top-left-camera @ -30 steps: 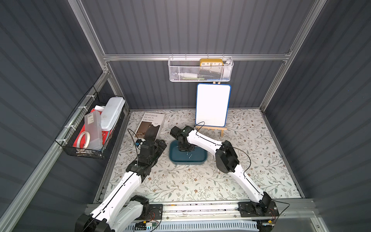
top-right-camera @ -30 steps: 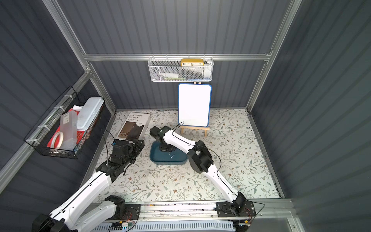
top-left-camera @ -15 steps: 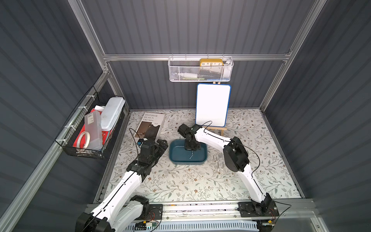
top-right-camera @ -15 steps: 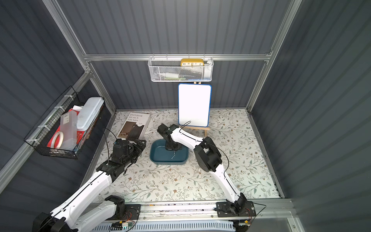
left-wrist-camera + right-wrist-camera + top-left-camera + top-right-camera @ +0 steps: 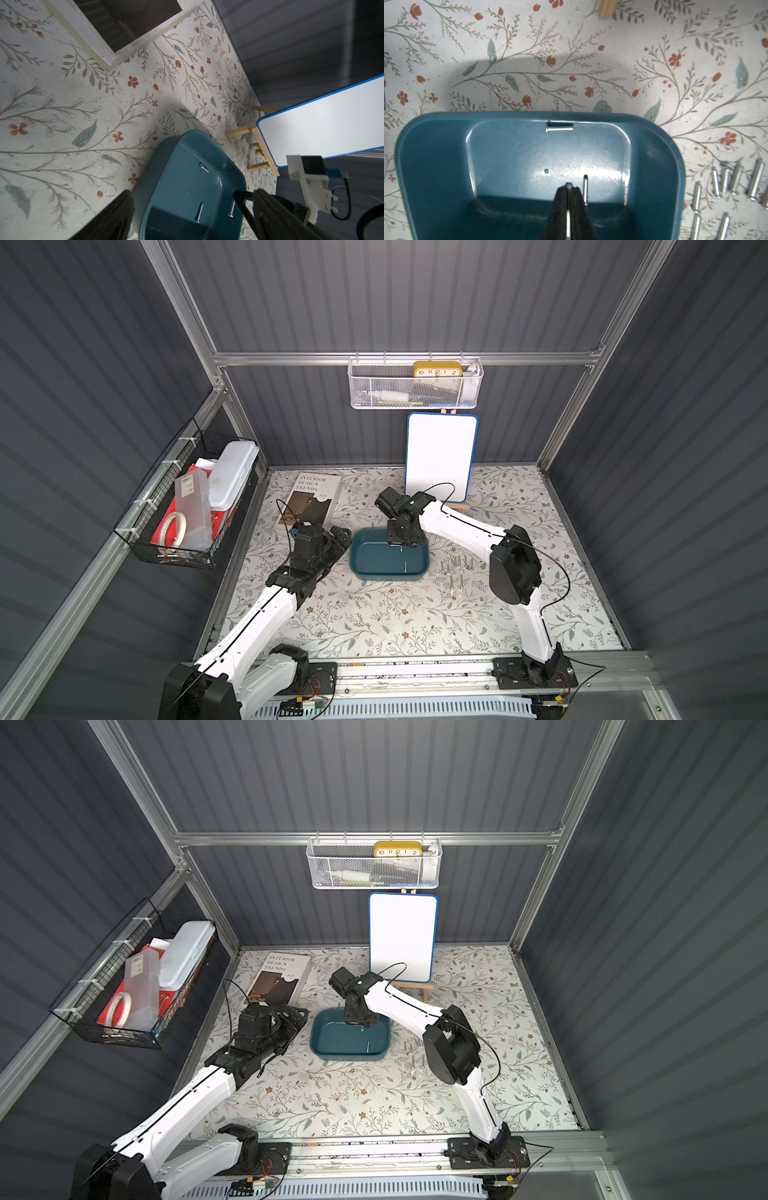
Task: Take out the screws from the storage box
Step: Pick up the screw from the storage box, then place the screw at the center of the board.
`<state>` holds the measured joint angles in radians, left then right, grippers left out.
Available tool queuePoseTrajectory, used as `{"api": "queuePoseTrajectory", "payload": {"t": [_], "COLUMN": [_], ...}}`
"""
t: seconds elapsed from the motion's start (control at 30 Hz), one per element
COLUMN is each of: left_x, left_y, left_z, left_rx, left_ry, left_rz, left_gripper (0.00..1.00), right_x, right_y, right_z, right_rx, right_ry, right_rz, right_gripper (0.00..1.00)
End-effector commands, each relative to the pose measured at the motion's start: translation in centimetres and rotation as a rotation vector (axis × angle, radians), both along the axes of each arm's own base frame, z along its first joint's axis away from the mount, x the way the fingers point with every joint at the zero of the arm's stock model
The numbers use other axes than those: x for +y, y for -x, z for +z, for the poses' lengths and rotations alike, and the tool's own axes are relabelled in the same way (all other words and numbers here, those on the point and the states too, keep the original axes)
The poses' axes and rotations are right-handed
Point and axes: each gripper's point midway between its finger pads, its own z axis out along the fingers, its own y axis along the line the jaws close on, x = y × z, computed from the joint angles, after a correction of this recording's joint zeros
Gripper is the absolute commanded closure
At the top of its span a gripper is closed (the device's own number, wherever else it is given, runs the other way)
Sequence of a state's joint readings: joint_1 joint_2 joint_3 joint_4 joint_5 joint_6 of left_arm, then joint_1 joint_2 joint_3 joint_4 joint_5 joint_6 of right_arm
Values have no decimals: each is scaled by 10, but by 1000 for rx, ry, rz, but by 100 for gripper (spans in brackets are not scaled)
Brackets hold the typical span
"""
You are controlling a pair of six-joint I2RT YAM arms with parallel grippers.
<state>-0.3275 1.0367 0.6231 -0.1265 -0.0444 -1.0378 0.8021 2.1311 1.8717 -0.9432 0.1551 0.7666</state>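
Right gripper (image 5: 568, 190) pinches a screw (image 5: 568, 218) inside the storage box (image 5: 436, 145); another screw (image 5: 585, 189) lies just beside it; left gripper (image 5: 180, 193) released, jaws apart

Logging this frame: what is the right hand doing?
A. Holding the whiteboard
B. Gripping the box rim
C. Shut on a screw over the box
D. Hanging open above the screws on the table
C: in the right wrist view the right hand is pinched shut with a screw clamped between its fingers, above the floor of the box.
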Motion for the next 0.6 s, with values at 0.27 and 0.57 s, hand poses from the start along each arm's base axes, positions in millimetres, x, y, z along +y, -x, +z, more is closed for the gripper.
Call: {"api": "queuePoseTrajectory", "payload": {"t": [0.27, 0.57], "left_x": [-13, -20], "left_y": [-18, -28], "left_z": [16, 29], "left_rx": [-53, -116], "left_ry": [-32, -56], "left_rz": [-82, -121], "left_gripper": [11, 12], "right_x": [-72, -171], "right_y": [26, 67], "right_z": [41, 15], "right_rx": [-103, -79], "right_ry": [6, 82], "right_rz": [-78, -172], "right_gripper": [97, 96]}}
